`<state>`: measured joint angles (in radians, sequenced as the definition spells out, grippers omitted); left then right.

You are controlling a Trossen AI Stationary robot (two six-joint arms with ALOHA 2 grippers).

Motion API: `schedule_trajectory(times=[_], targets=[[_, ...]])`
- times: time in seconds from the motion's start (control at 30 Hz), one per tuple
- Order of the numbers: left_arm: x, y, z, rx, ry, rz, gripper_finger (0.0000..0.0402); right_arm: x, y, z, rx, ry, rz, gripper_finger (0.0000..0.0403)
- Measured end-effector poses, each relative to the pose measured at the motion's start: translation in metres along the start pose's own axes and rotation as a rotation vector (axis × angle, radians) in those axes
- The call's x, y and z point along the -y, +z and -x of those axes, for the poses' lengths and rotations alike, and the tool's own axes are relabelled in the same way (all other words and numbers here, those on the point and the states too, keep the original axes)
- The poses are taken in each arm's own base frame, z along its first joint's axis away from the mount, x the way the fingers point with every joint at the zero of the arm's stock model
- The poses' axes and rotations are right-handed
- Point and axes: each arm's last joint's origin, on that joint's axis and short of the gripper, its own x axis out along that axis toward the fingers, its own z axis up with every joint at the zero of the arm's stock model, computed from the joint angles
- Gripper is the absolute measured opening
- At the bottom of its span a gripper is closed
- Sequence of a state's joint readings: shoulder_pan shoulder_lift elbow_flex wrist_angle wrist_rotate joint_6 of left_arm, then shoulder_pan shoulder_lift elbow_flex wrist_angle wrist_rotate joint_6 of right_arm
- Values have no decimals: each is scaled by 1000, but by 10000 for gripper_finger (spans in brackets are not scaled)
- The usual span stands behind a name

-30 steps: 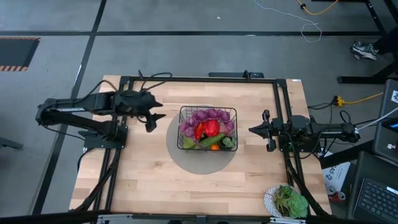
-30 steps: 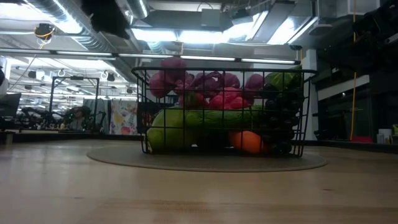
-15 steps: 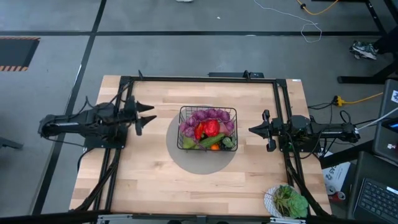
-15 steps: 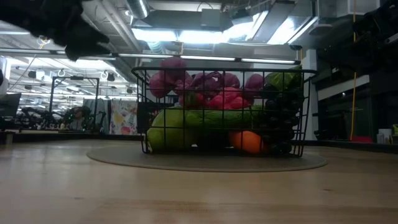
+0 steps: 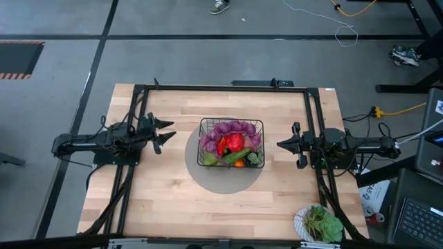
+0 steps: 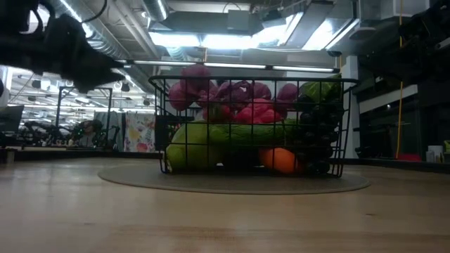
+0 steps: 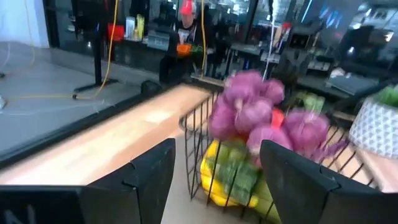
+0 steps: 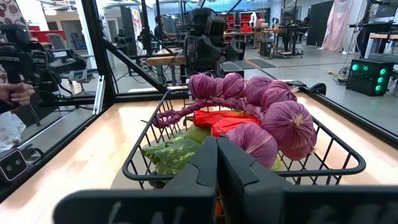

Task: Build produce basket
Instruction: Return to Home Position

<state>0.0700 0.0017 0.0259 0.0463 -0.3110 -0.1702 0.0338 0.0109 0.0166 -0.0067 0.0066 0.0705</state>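
Note:
The black wire basket [image 5: 230, 122] stands on a round grey mat in the middle of the table. It holds the produce [image 5: 232, 142]: a purple string along its far side, a red pepper, green pieces and an orange. In the low view the basket [image 6: 253, 126] stands full. My left gripper [image 5: 169, 130] hangs open to the basket's left and clear of it, its fingers pointing at the basket [image 7: 198, 134]. My right gripper [image 5: 279, 145] is shut, level with the basket on its right and a short way off; the right wrist view shows the right gripper [image 8: 216, 148] before the basket rim [image 8: 149, 163].
The grey mat [image 5: 208, 181] lies under the basket. A white bowl of leafy greens [image 5: 320, 225] sits at the table's near right corner. Black frame rails [image 5: 221, 88] run along the far edge and both sides. Bare wood [image 5: 173, 200] lies in front of the basket.
My left arm has folded down and drawn back toward the table's left edge. Its gripper has sunk lower and now points level at the basket, staying open. The basket, the produce and my right arm have not moved.

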Motion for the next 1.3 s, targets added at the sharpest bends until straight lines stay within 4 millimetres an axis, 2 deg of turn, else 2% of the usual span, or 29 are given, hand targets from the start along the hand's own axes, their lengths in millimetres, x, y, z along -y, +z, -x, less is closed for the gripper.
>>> schedule_trajectory(times=[0.33, 0.47, 1.3], targets=[[3, -8, -1, -53, -145, -81, 230, 0, 0, 0, 0, 0, 0, 3], [3, -9, -2, -55, -141, -140, 230, 0, 0, 0, 0, 0, 0, 3], [3, -9, -1, -56, -140, -138, 230, 0, 0, 0, 0, 0, 0, 3]])
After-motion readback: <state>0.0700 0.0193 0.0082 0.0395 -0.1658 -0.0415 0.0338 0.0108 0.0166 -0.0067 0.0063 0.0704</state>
